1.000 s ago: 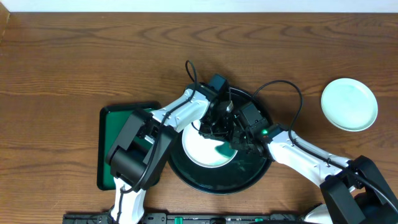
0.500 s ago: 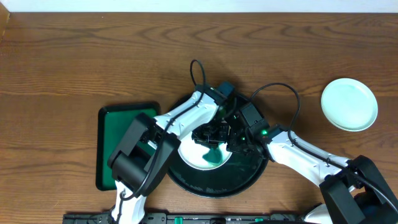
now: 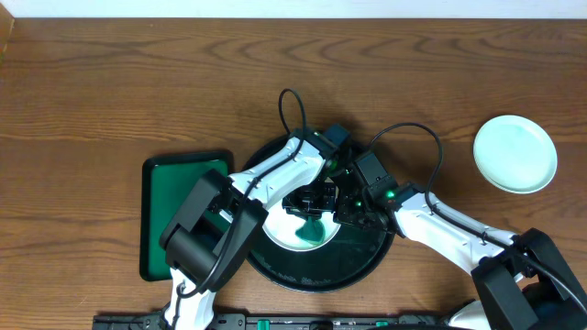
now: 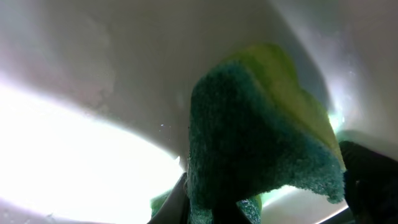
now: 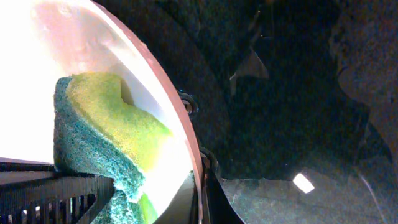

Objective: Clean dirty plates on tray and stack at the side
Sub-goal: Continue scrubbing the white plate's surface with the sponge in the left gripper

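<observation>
A white plate (image 3: 282, 223) lies on the glossy black tray (image 3: 321, 278). My left gripper (image 3: 312, 198) is shut on a green-and-yellow sponge (image 3: 314, 231) that presses on the plate's face. In the left wrist view the sponge (image 4: 261, 143) fills the middle against the white plate (image 4: 93, 93). My right gripper (image 3: 348, 213) is shut on the plate's right rim. In the right wrist view the rim (image 5: 169, 106) runs down between the fingers of the right gripper (image 5: 202, 186), with the sponge (image 5: 106, 130) just to its left. A second, pale mint plate (image 3: 515, 153) sits alone at the right.
A dark green rectangular tray (image 3: 170, 215) lies left of the black tray, partly under my left arm. Both grippers meet above the black tray's centre. Bare wooden table (image 3: 138, 82) spreads across the back.
My left gripper has drawn the sponge nearer and slightly left across the plate. The right gripper has kept its hold on the rim.
</observation>
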You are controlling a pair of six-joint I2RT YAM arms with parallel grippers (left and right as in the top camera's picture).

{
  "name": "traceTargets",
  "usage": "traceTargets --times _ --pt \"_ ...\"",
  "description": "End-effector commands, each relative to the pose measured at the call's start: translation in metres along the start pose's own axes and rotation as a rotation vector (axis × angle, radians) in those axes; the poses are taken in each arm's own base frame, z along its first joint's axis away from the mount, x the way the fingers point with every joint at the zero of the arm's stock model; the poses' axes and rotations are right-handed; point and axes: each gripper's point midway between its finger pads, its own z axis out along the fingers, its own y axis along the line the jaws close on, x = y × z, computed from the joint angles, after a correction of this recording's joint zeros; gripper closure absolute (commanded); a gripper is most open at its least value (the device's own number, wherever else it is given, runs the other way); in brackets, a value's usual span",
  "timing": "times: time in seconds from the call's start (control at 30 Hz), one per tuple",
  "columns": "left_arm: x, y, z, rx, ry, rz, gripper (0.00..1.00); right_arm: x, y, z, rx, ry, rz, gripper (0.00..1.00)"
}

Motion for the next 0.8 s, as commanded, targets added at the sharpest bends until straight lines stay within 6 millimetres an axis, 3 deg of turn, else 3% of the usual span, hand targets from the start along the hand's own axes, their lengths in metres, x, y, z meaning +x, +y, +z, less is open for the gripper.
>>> traceTargets --times 0.0,0.33,0.67,0.77 --pt "0.007 0.057 0.036 -0.214 0.06 -0.084 0.93 -0.015 -0.008 -0.004 0.043 -0.054 0.06 0.99" --pt "-0.006 0.073 0.014 -0.167 0.013 -0.14 0.93 -0.03 -0.024 -0.009 0.043 -0.065 0.131 0.99" --pt "-0.021 0.124 -0.015 -0.26 -0.084 -0.306 0.93 -0.029 -0.025 -0.009 0.048 -0.06 0.133 0.99" --pt "-0.022 0.125 -0.022 -0.25 -0.103 -0.292 0.93 -0.029 -0.025 -0.009 0.047 -0.061 0.127 0.99"
